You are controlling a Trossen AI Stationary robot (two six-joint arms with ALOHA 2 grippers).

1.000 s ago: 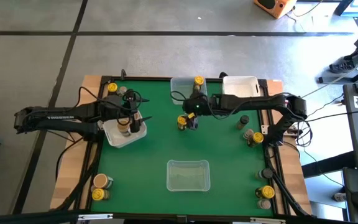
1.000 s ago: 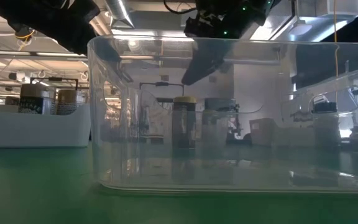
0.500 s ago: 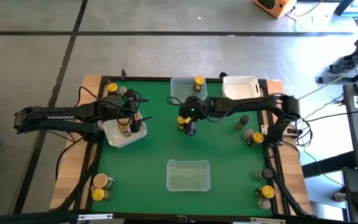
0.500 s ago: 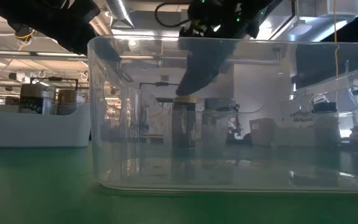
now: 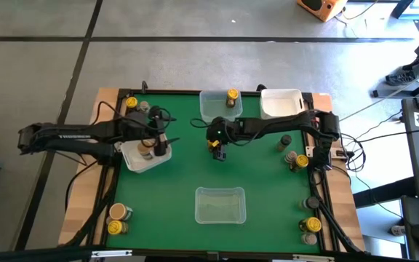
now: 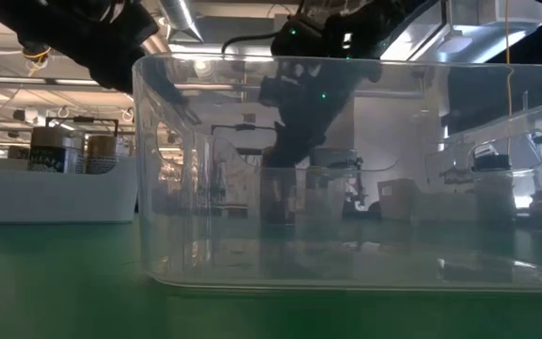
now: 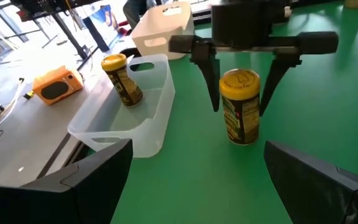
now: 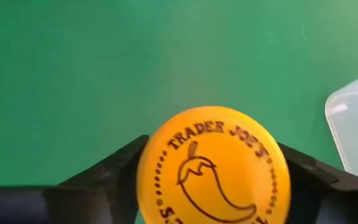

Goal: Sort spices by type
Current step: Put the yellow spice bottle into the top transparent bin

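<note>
A yellow-lidded spice jar (image 5: 212,143) stands upright on the green table near its middle. It also shows in the left wrist view as the jar (image 7: 240,107). My right gripper (image 7: 240,93) is open and lowered over it. One finger stands on either side of the lid (image 8: 213,165), with a small gap on each side. My left gripper (image 5: 158,143) is open and hovers over the white tub (image 5: 132,161) at the table's left. That tub holds tan-lidded jars (image 5: 146,149). Another yellow-lidded jar (image 5: 232,95) stands in the clear tub (image 5: 211,109) at the far edge.
A clear tub (image 5: 220,205) sits near the table's near edge and fills the low view (image 6: 346,169). A white tub (image 5: 281,102) is at the far right. More jars stand at the right edge (image 5: 297,160), near right corner (image 5: 311,225), near left corner (image 5: 116,217) and far left corner (image 5: 132,102).
My right gripper has moved toward the table's left and down, from beside the yellow-lidded jar to over it. Its open fingers now straddle the lid. The jar has stayed where it was.
</note>
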